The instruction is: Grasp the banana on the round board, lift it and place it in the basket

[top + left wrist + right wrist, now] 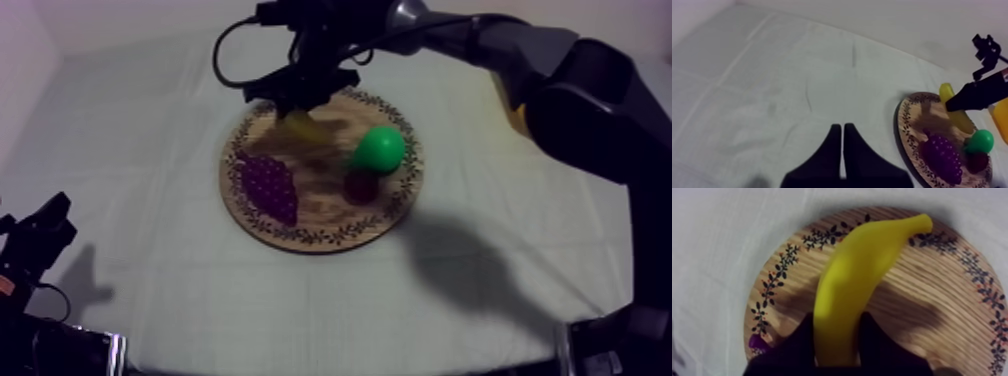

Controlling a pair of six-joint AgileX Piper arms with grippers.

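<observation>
The yellow banana (857, 278) is held between the black fingers (799, 345) of my right gripper (837, 333), which is shut on it. It hangs just over the far part of the round wooden board (932, 313) and casts a shadow on the wood. From above, the right gripper (300, 108) reaches in from the upper right over the banana (305, 126) and the board (322, 232). The yellow basket (1002, 114) stands just beyond the board's right side. My left gripper (843, 150) is shut on nothing, low at the table's left (42, 232).
On the board lie a purple bunch of grapes (268, 186), a green pear (378, 150) and a small red fruit (361, 186). The right arm (560, 90) spans the table's far right. Grey-white cloth lies bare to the board's left and front.
</observation>
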